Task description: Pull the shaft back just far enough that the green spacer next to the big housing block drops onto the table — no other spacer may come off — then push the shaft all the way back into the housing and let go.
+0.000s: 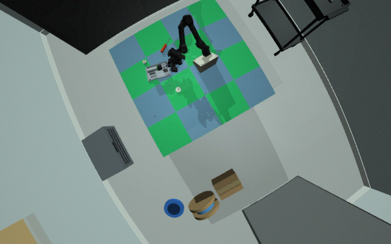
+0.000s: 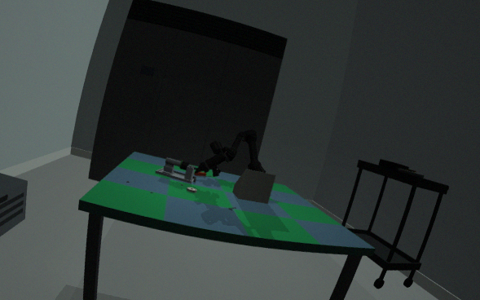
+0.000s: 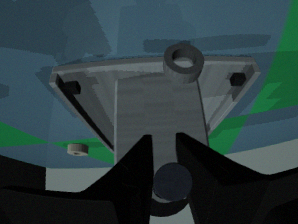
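Note:
The grey fixture plate point(image 1: 158, 77) point(image 2: 178, 178) point(image 3: 225, 62) bears the big housing block point(image 1: 151, 68) point(image 2: 169, 167) at its far end and an upright support block point(image 3: 150, 107) nearer the arm. A dark green band point(image 1: 159, 67), apparently the green spacer, shows on the shaft line beside the housing; the other spacers cannot be told apart. The shaft's round dark end point(image 3: 172, 182) sticks out between the fingers. My gripper point(image 3: 163, 141) point(image 1: 169, 65) is shut on the shaft's end, just outside the support block. A dark ring shows partly beneath the shaft end.
Pale ring-shaped discs point(image 1: 144, 61) point(image 1: 178, 89) point(image 2: 191, 189) point(image 3: 77, 149) lie on the table around the fixture. An orange screwdriver point(image 1: 164, 48) point(image 2: 200, 174) lies behind it. A cream-topped box point(image 1: 207, 60) point(image 2: 256, 187) stands beside the arm. A grey ring point(image 3: 183, 62) shows at the plate's edge.

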Available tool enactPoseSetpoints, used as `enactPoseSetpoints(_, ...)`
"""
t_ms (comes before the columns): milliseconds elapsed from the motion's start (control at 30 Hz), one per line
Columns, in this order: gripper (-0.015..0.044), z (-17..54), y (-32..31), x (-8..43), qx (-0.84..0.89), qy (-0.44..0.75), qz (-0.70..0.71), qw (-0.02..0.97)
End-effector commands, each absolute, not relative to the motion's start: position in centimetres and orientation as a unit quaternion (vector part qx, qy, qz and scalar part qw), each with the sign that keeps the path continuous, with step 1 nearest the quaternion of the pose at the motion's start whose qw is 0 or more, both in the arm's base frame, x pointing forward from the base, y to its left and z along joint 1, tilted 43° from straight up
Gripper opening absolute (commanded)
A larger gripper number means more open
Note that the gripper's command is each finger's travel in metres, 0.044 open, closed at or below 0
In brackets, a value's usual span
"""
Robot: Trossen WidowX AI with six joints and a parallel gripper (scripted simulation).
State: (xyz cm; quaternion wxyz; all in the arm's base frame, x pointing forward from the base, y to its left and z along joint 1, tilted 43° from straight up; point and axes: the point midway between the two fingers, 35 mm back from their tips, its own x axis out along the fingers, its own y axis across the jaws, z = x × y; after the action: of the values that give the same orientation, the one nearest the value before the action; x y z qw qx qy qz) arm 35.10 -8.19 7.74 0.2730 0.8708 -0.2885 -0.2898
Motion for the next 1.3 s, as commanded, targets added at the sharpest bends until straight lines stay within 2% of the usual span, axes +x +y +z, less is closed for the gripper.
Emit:
enactPoseSetpoints(0, 0.0000, 7.67, -8.10, 34.64, 0.871, -0.288, -0.290, 0.272)
enactPoseSetpoints(1267, 0.0000, 7.53, -7.96, 34.12, 0.871, -0.288, -0.290, 0.272)
